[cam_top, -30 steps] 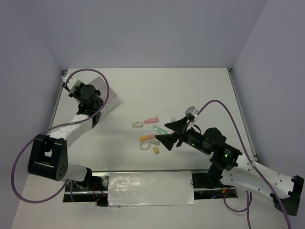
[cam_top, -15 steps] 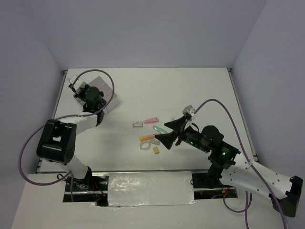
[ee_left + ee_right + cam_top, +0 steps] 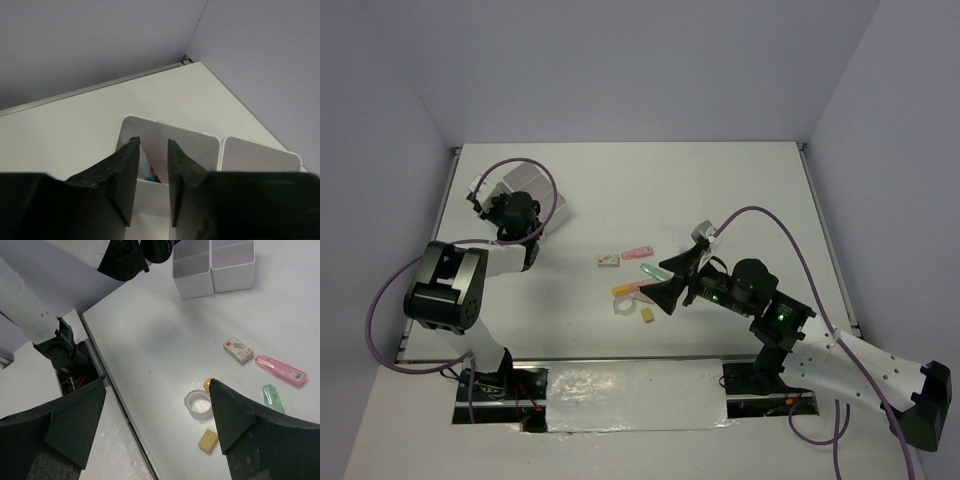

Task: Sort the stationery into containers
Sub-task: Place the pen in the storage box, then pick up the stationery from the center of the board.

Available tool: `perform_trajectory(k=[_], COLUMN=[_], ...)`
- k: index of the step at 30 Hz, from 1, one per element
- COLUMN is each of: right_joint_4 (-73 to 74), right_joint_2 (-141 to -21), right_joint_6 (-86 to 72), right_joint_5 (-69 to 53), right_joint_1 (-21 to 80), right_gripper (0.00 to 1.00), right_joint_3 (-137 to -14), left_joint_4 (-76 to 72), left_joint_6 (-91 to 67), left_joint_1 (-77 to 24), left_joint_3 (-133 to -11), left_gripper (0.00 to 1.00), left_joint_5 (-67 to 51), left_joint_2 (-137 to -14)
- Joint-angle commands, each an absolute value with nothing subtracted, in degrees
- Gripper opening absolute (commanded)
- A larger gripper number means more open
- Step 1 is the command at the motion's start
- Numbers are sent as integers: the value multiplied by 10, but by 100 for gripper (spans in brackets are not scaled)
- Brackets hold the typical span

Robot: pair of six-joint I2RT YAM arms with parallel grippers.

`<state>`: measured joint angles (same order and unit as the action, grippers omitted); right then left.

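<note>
I judged the sorting hardly begun: red and blue pens point(image 3: 150, 173) lay in the containers point(image 3: 534, 180) near the bench's far left corner, under the slightly parted, empty left jaws, while the pink marker point(image 3: 280, 370), green marker point(image 3: 272, 398), tape ring point(image 3: 198, 403) and eraser point(image 3: 207, 440) lay mid-bench below the wide-open right jaws.

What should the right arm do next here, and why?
Probably lower the right gripper onto the tape ring. Its jaws stand wide open and empty, and the ring lies on the table just below it in the wrist view. The left gripper hangs over the containers, so this pick falls to the right arm.
</note>
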<state>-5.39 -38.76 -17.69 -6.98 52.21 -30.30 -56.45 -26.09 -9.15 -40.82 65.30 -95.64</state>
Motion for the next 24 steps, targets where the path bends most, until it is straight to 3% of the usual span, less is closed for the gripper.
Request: perform_trajectory(k=[1,5,9,13,21,24], right_joint_4=[-91,-94,-93,-91,-32,30], right_joint_2=[-397,-403,-408,-416,-389,-374], right_joint_6=[-174,-176,-175,-177,-179,-183], right_joint_5=[-83,-85,-84,-79,-61,-45], right_joint_1=[519,518,516,513,485,464], right_gripper=[91,91,91,91,91,92], right_joint_3=[-308,-308,-314,-319,-346,-372], left_joint_4=[-565,-530,-505,-307,30,118], left_joint_6=[-315,-346,-358,-376,-324,-323], left_joint_1=[-90,-90,-91,-110,-165,-234], left_joint_3=[-406,-403,-402,-478,-693,-714], left_gripper=[41,65,82,98,99,99], left_joint_5=[660,659,623,589,333,316], left_joint_2=[-956,-942,-885,-820,-805,-807])
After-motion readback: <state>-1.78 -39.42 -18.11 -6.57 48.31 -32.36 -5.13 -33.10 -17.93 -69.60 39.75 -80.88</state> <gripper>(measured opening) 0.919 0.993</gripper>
